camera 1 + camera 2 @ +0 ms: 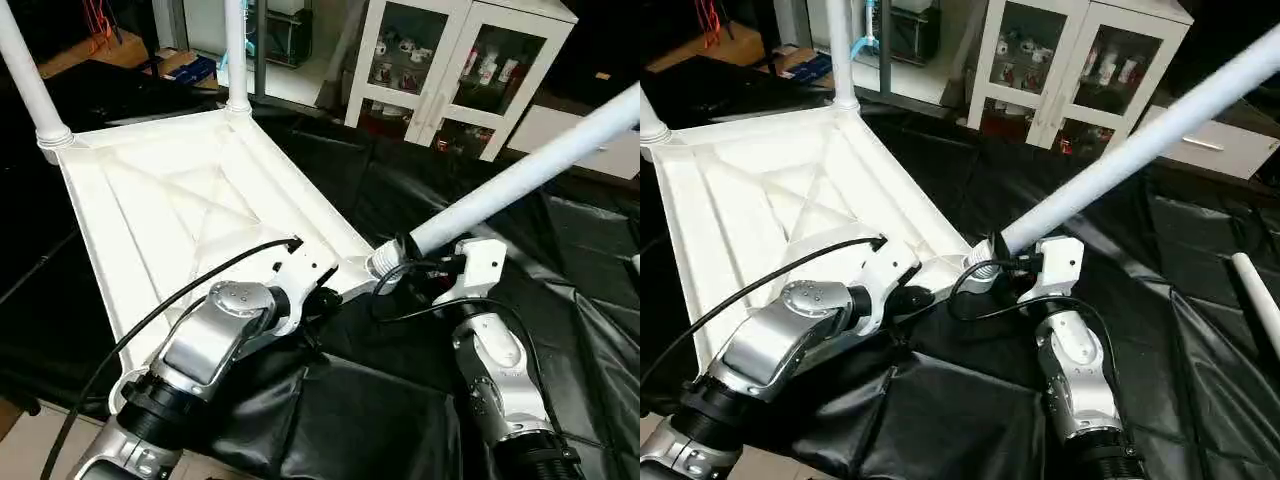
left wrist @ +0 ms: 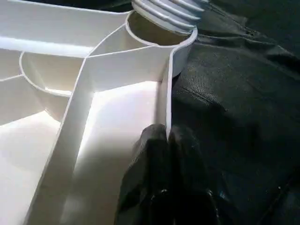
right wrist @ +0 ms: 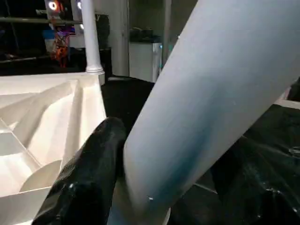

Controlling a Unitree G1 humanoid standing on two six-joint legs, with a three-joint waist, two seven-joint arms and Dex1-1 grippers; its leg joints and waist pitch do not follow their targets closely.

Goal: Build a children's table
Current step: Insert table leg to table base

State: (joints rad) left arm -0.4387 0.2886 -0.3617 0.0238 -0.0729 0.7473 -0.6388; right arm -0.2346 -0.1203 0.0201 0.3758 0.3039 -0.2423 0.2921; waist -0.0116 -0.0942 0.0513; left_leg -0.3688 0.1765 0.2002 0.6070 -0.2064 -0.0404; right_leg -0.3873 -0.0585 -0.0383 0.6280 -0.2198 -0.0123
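Observation:
The white table top [image 1: 150, 200] lies upside down on black cloth, ribs facing up. Two white legs [image 1: 30, 80] [image 1: 236, 50] stand upright in its far corner sockets. A third leg [image 1: 520, 180] slants up to the right, its threaded end [image 1: 383, 262] at the mouth of the near right corner socket [image 2: 154, 33]. My right gripper [image 1: 420, 262] is shut on this leg just above the thread; one finger [image 3: 93, 164] presses its side. My left gripper [image 2: 165, 140] is shut on the top's side rim, a little short of that socket.
Another white leg [image 1: 1255, 290] lies loose on the black cloth [image 1: 380, 400] at the far right. A white cabinet with glass doors [image 1: 450, 60] stands behind the work area. A black cable [image 1: 180, 290] runs along my left forearm.

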